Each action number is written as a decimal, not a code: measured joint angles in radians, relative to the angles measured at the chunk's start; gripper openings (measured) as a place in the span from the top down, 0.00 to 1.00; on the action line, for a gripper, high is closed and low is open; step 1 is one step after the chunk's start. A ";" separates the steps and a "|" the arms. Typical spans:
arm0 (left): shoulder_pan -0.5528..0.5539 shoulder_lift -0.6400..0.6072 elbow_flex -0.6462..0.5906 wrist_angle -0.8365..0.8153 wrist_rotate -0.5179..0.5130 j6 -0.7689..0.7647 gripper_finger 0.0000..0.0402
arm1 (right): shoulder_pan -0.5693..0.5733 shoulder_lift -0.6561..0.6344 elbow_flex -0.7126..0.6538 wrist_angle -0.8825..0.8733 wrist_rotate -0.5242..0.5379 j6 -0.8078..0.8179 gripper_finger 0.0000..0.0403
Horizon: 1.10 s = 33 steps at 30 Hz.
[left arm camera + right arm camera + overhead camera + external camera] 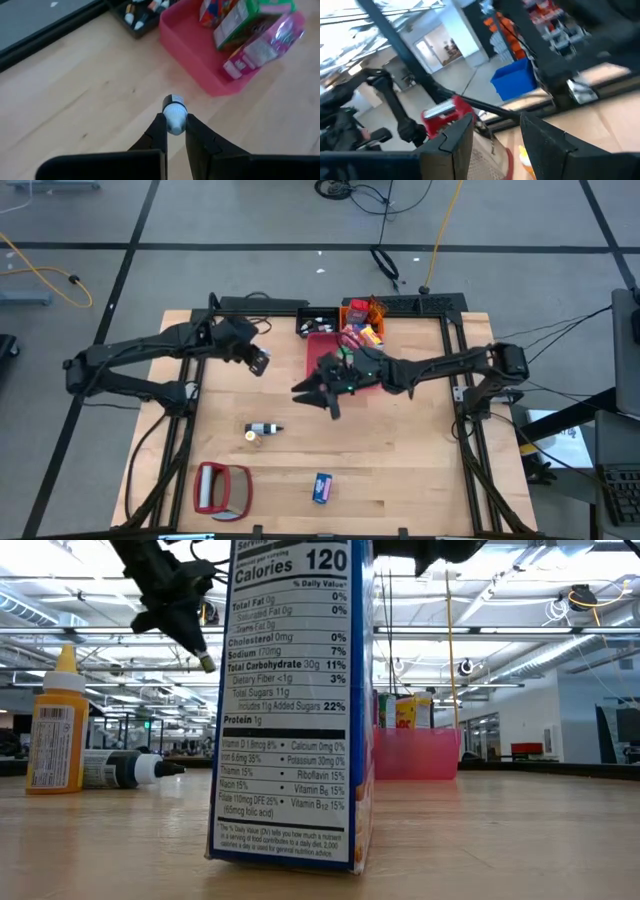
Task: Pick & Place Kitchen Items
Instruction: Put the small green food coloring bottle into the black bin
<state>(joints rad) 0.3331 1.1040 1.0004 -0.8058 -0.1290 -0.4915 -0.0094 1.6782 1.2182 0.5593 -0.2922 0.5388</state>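
One small white-capped bottle [174, 116] sits pinched in your left pincer [174, 131], above the worktop [400, 460] near the pink tray [195, 55] of packets. Your right pincer [322, 393] hovers beside that tray, fingers apart, holding nothing.

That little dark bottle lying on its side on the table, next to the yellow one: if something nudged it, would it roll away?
Probably. The dark bottle looks round and lies flat on the smooth wooden table, so a sideways nudge would likely roll it. It seems small and light, so little force is needed. The upright yellow bottle beside it might stop it, or tip over, being tall and narrow.
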 joint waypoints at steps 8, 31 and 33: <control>0.060 0.070 0.000 0.161 0.064 0.027 0.94 | 0.064 -0.102 0.001 -0.152 0.004 -0.069 0.62; 0.249 0.487 0.269 0.268 0.169 0.131 0.92 | 0.188 -0.141 0.001 -0.259 0.060 -0.084 0.62; 0.264 0.536 0.319 0.226 0.163 0.159 0.92 | 0.191 -0.141 0.001 -0.260 0.060 -0.082 0.62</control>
<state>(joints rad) 0.5973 1.6401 1.3193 -0.5802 0.0338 -0.3330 0.1820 1.5372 1.2194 0.2993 -0.2322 0.4572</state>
